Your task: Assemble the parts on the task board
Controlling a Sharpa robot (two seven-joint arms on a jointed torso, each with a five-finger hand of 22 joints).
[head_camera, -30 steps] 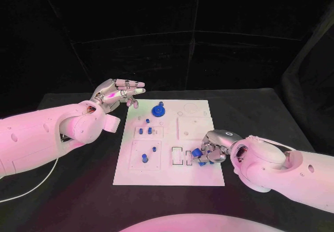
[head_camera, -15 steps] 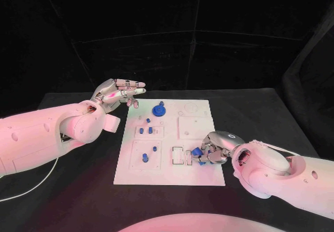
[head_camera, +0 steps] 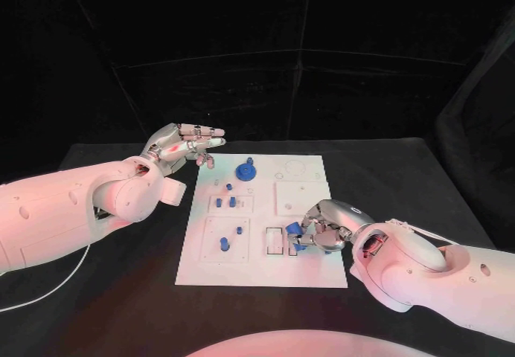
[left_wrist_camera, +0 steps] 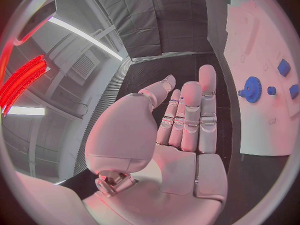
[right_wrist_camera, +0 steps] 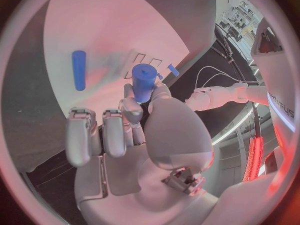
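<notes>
Two hands work over the white task board [head_camera: 306, 274] on the black bench [head_camera: 408, 178]. Right hand [head_camera: 325, 227] pinches a blue cylindrical part [right_wrist_camera: 143, 81] in its fingers [right_wrist_camera: 132, 110] above the board's near right slots. Left hand [head_camera: 180, 143] hovers beside the far left corner, fingers [left_wrist_camera: 190, 116] released, near the blue gear [head_camera: 247, 171].

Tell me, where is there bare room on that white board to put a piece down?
The white task board is bare along its near edge, below the slots. Its far right corner, right of the blue gear, holds only outlines. Crowded: the left column of small blue pegs, and the middle, where the right hand holds a blue cylinder.
</notes>
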